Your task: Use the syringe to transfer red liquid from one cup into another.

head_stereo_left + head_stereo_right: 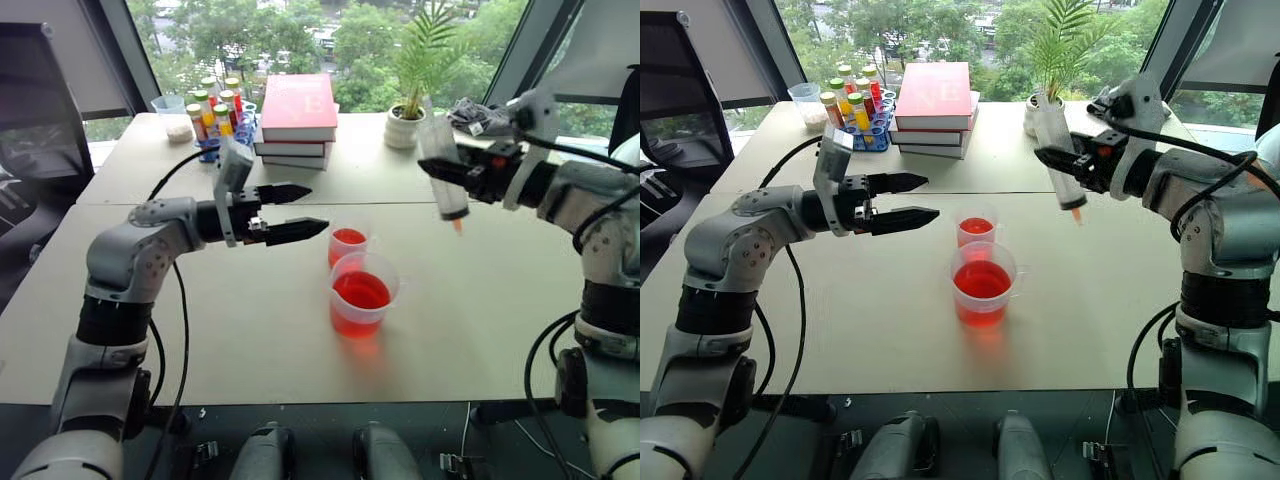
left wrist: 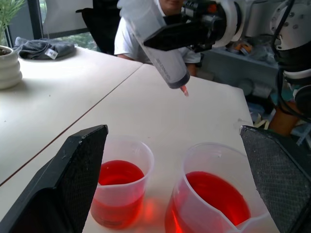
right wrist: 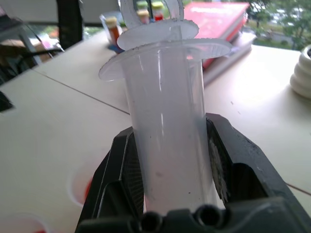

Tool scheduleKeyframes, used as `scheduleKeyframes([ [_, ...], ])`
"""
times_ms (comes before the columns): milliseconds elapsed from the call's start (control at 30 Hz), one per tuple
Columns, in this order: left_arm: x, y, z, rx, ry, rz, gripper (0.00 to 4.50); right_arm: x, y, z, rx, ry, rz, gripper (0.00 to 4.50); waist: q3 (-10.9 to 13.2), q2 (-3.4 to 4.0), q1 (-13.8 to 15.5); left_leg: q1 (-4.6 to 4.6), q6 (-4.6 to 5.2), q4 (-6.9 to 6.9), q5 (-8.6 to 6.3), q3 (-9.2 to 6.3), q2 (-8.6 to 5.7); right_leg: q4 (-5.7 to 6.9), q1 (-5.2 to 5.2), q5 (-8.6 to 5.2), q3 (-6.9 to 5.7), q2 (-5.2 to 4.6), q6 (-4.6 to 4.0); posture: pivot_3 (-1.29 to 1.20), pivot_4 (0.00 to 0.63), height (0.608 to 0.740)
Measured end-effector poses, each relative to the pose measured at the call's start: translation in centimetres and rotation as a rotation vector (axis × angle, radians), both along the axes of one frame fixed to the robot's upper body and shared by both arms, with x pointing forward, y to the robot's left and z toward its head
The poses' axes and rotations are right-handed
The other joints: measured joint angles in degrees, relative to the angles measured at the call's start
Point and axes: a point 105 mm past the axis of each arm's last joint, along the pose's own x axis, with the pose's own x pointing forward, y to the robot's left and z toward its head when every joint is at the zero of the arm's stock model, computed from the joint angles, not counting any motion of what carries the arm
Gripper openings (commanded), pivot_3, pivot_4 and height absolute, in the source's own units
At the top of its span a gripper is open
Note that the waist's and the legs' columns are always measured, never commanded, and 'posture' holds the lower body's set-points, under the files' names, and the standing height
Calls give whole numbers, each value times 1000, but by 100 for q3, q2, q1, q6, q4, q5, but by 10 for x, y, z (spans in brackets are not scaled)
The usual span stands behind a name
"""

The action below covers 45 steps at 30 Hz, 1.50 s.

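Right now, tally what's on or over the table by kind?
Cups with red liquid: 2 (big cup, small cup)
Syringe: 1, held in the right gripper
Books: 3
Potted plant: 1
Bottle rack: 1
Total: 8

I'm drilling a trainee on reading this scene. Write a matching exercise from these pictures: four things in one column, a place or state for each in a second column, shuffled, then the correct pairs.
Things:
1. large clear plastic syringe with an orange-red tip
2. smaller, narrower clear plastic cup
3. wide clear beaker-like cup with a pouring lip
4. left gripper

Places or states:
A. open, beside the cups, holding nothing
B. nearer of the two, holding red liquid
C. clamped in the right gripper, tip down, above the table
D. just behind the wider one, part full of red

Pairs: 1-C, 2-D, 3-B, 4-A
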Motion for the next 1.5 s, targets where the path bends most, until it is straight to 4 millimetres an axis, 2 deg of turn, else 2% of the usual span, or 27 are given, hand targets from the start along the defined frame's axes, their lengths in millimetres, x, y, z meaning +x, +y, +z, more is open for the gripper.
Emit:
scheduleKeyframes([
  [100, 1, -3, 7, 0, -13, -20, 4500, -27, 25, 18, 187, -148, 131, 1444, -1, -1, 2, 0, -1, 2, 0, 0, -2, 2, 2, 0, 0, -2, 0, 0, 150, 740],
  [200, 2, -5, 14, 4, -25, -44, 4500, -48, 41, 9, 298, -206, 205, 1444, -2, -3, 16, 1, -1, 5, 1, 0, -4, 0, 7, 0, 0, -5, 0, 0, 150, 740],
  [300, 3, -8, 17, 18, -21, -72, 4500, -58, 50, -15, 368, -215, 232, 1444, -1, -2, 2, 1, -1, 5, 0, 3, -6, 0, 6, 0, 1, -3, 0, 0, 150, 740],
  [433, -1, -12, 23, 32, -23, -118, 4500, -62, 58, -49, 348, -210, 227, 1444, -1, -1, -13, 3, -1, 6, 1, 3, -4, 5, 3, 0, 2, 3, 1, 0, 150, 740],
  [567, -6, -19, 33, 39, -36, -177, 4500, -58, 66, -98, 304, -164, 189, 1444, -1, -1, -17, 6, -1, 7, 1, 4, -3, 5, 4, -1, 2, 9, 1, 0, 150, 740],
  [667, -12, -26, 33, 47, -19, -238, 4500, -55, 68, -116, 286, -158, 160, 1444, -1, -1, -17, 6, -2, 8, 2, 5, -3, 6, 4, -1, 3, 9, 1, 0, 150, 740],
  [1067, -28, -41, 29, 61, 19, -380, 4500, -57, 68, -122, 269, -210, 120, 1444, -1, -1, -13, 8, -5, 8, 4, 0, -2, 7, 7, -2, 4, 10, 0, 0, 150, 740],
  [1467, -34, -68, 27, 20, 52, -452, 4500, -57, 68, -123, 249, -205, 128, 1444, -1, -2, -9, 12, -5, 8, 4, -2, -2, 8, 11, -2, 4, 10, 0, 0, 150, 740],
  [1500, -34, -70, 26, 19, 58, -456, 4246, -57, 68, -124, 247, -204, 128, 1444, -1, -2, -8, 12, -5, 8, 4, -2, -2, 8, 11, -2, 4, 10, 0, 0, 150, 740],
])
